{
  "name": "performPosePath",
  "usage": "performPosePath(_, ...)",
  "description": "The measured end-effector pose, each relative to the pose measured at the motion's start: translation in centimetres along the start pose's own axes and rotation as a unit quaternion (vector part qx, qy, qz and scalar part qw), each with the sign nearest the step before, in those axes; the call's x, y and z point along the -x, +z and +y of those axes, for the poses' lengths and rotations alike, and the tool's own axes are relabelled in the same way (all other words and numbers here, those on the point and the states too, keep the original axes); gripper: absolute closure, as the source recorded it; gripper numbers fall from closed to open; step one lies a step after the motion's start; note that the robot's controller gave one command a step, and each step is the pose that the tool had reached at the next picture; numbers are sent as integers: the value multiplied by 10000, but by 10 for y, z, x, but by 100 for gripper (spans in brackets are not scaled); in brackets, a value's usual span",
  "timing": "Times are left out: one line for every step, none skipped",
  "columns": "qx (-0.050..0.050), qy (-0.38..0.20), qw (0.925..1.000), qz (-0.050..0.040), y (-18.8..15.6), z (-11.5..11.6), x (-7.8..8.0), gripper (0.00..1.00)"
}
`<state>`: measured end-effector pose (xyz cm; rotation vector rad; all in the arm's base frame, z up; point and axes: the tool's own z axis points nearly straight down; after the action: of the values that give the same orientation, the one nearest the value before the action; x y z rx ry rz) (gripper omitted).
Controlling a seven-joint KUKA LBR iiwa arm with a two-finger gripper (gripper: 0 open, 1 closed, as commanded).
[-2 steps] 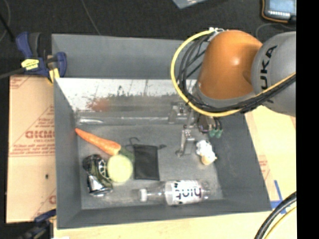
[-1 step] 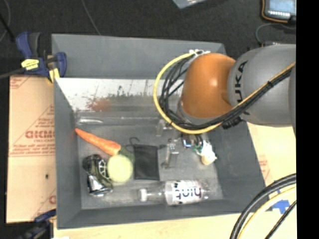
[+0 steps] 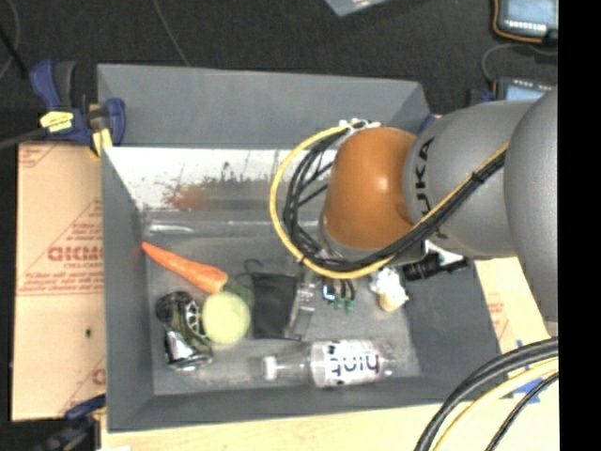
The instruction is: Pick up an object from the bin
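My gripper (image 3: 303, 312) hangs low in the middle of the bin, under the arm's orange cover, its tip right beside the right edge of a black soft pouch (image 3: 268, 303). To the left of the pouch lies a pale green round fruit (image 3: 226, 318). A clear plastic bottle (image 3: 340, 365) with a white label in black letters lies on its side just in front of the gripper. A small white thing (image 3: 388, 292) sits to the gripper's right, partly under the arm.
An orange carrot (image 3: 185, 265) lies slantwise at the left of the bin floor. A black and chrome object (image 3: 181, 332) sits in the front left corner beside the green fruit. The arm and its cables cover the bin's right half.
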<state>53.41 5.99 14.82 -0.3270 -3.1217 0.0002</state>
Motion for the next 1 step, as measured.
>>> performPosePath(19,365,9993,-58,26,8,3,0)
